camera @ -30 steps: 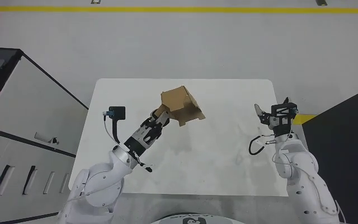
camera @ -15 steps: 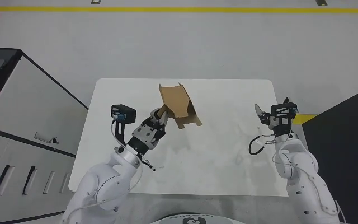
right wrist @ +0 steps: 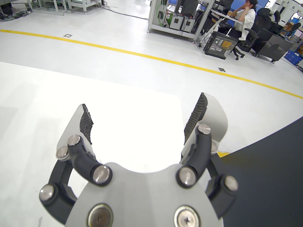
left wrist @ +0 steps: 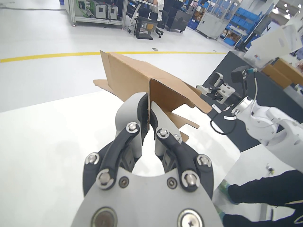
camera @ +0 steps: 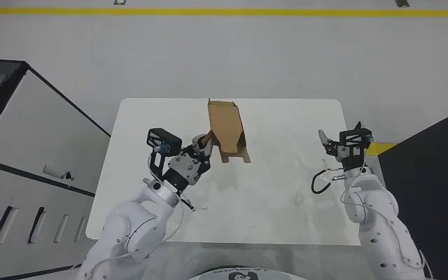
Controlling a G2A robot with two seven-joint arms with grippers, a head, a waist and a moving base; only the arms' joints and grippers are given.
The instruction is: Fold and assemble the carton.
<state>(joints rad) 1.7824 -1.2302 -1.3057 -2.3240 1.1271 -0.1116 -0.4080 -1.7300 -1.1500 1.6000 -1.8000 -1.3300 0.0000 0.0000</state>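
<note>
A brown cardboard carton (camera: 227,129), partly unfolded with its flaps spread, is held up over the middle back of the white table (camera: 280,203). My left gripper (camera: 204,145) is shut on the carton's near edge. In the left wrist view that gripper (left wrist: 148,109) pinches a thin cardboard wall of the carton (left wrist: 142,76) between its dark pads. My right gripper (camera: 327,138) stands open at the table's right edge, far from the carton. In the right wrist view the gripper (right wrist: 144,114) has nothing between its fingers.
A dark panel (camera: 416,164) lies just past the table's right edge beside the right arm. A grey cabinet (camera: 35,133) stands off the table's left side. Bare white tabletop lies in front of and to the right of the carton.
My left arm has turned and swung the carton, which now stands narrower and points toward the table's back edge. The left wrist has stayed nearly in place. The right arm has kept still.
</note>
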